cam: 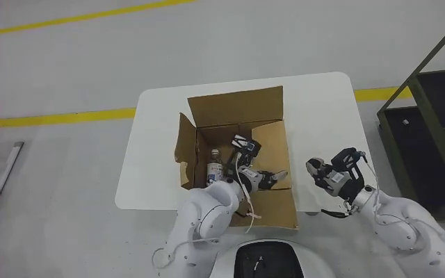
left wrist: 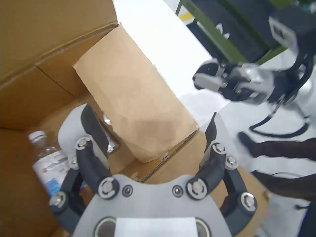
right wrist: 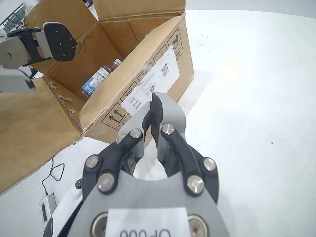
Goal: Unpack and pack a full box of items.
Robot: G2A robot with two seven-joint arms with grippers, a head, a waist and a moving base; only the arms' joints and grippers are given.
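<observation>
Water bottle [right wrist: 98,80] lies inside the cardboard box [right wrist: 138,23], against a wall. My left hand [left wrist: 148,122] hovers wide above a folded-in flap. My right hand [right wrist: 154,102] is pinched shut, empty, over the tabletop [cam: 320,104]. I'd clear the flap, then straddle the bottle's body.

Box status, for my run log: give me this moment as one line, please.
box: open, on table | bottle: inside box | left gripper: open, over box | right gripper: shut, empty, beside box

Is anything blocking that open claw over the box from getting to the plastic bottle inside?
Nothing visible covers the bottle in the cardboard box. The left gripper, open, hangs over an inward-folded side flap; the bottle lies beside that flap, so it may crowd the reach.
</observation>
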